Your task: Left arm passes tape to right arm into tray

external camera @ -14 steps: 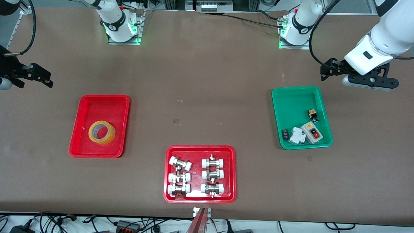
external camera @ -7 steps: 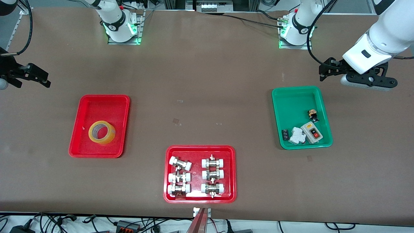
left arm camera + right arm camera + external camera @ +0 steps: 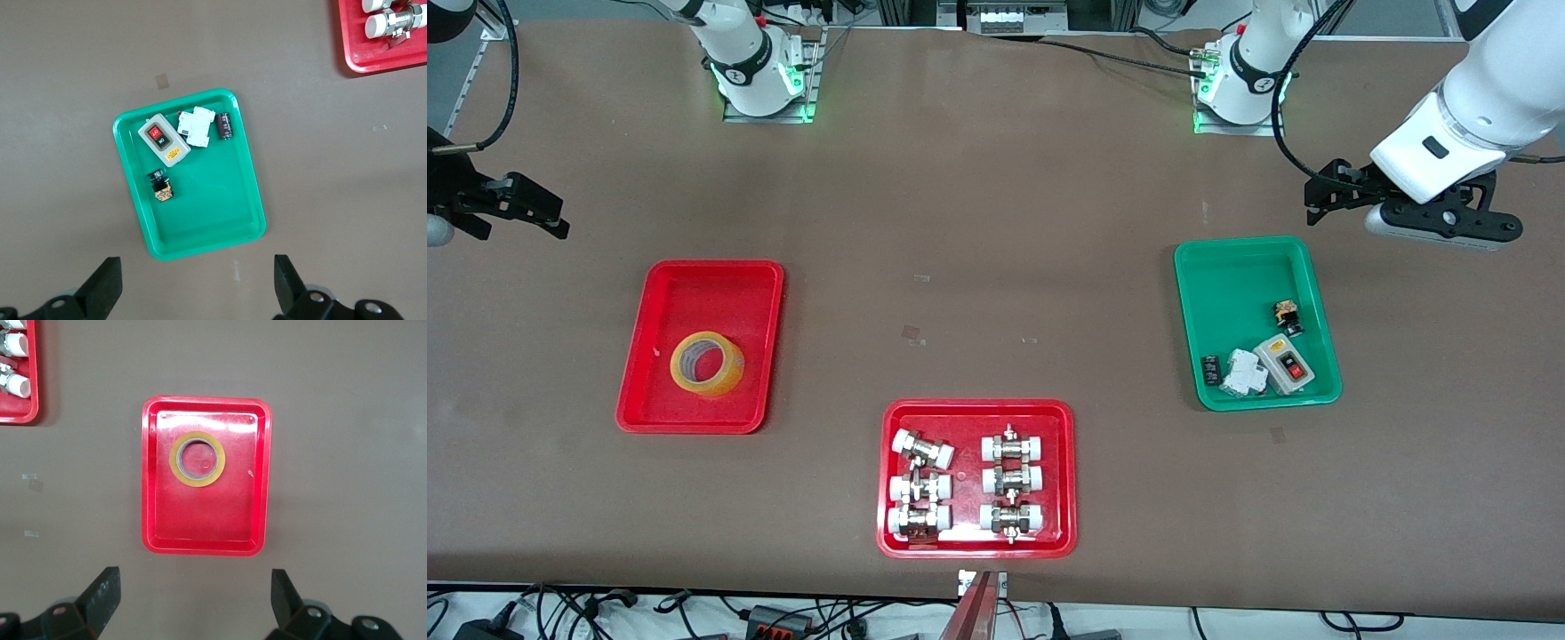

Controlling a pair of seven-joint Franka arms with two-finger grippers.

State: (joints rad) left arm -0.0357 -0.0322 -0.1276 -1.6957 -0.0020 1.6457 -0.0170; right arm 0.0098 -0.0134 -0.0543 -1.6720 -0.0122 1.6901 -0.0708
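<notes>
The yellow tape (image 3: 732, 372) lies flat in the plain red tray (image 3: 711, 267) toward the right arm's end of the table. The right wrist view shows the tape (image 3: 173, 459) in the tray (image 3: 200, 520). My right gripper (image 3: 516, 222) is open and empty over bare table beside that tray, and its own view shows it (image 3: 193, 603) with the jaws wide apart. My left gripper (image 3: 1325, 200) is open and empty over bare table beside the green tray (image 3: 1254, 258). Its own view shows it (image 3: 197, 293) the same way.
The green tray (image 3: 133, 200) holds a switch box (image 3: 1285, 366) and a few small electrical parts. A squarer red tray (image 3: 978, 407) of white-capped metal fittings sits near the front camera, midway along the table. Both arm bases stand along the edge farthest from that camera.
Both grippers have shifted only slightly over the table. The tape and the trays have not moved.
</notes>
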